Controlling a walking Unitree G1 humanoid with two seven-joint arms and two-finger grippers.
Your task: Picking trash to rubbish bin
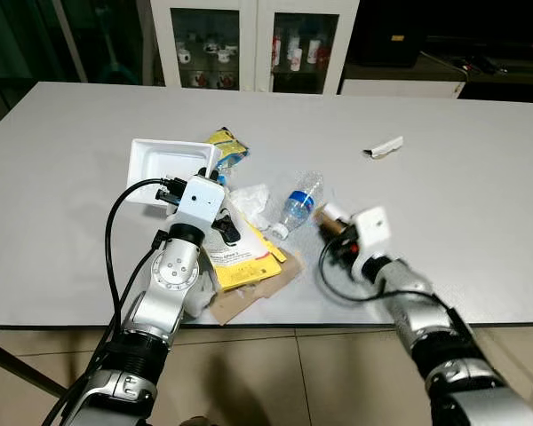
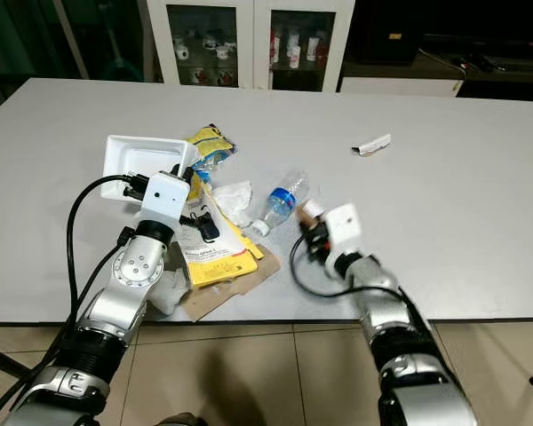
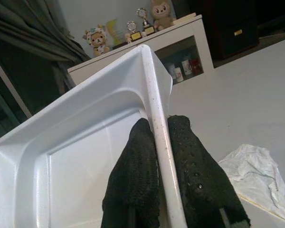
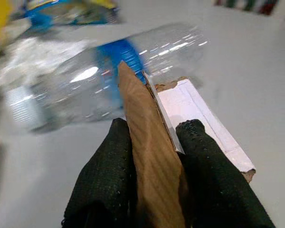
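While we look L to R, left gripper (image 3: 154, 190) is clamped on the white tray (image 1: 164, 164) rim, tray tilted above the table (image 1: 480, 231); right gripper (image 4: 154, 190) pinches a cardboard scrap (image 4: 152, 180) just beside the plastic bottle (image 1: 299, 202), long axis away from fingers; wrist cams confirm both grips; no bin seen

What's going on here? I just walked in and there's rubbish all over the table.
The robot is clearing trash. Its left gripper is clamped on the rim of a white tray, and its right gripper pinches a torn cardboard piece beside a plastic bottle. Yellow packets and crumpled tissue lie on the table.
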